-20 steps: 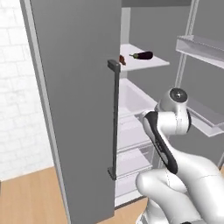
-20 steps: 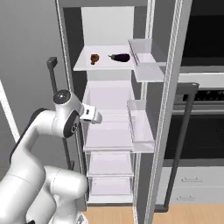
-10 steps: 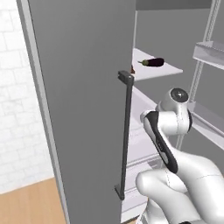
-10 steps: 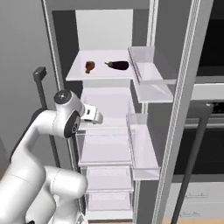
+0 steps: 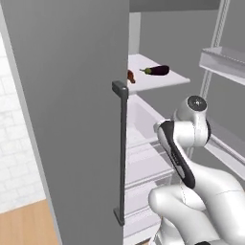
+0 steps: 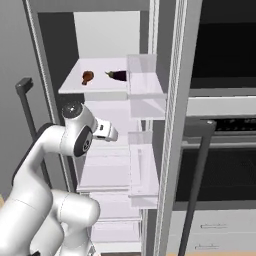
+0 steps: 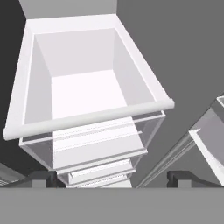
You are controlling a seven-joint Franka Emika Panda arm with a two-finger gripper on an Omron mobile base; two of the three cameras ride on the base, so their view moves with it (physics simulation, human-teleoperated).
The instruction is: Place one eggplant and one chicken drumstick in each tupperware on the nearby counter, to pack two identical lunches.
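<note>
A dark purple eggplant (image 5: 157, 71) (image 6: 118, 75) and a brown chicken drumstick (image 6: 87, 76) lie side by side on an upper white shelf (image 6: 95, 90) of the open fridge. In the left base view the drumstick (image 5: 130, 76) is partly hidden behind the door edge. My gripper (image 6: 109, 131) (image 7: 113, 177) hangs well below that shelf, in front of the lower shelves. It is open and holds nothing, and it looks down into an empty white drawer (image 7: 87, 118). The tupperware and the counter are out of view.
The grey left fridge door with its dark bar handle (image 5: 122, 153) stands shut close beside my arm. The right door carries clear bins (image 6: 145, 75). To the right is a dark oven (image 6: 225, 150) with a long handle (image 6: 197, 175).
The whole picture has shifted and the fridge looms larger, so the base has driven closer. The arm keeps its pose and the gripper stays open.
</note>
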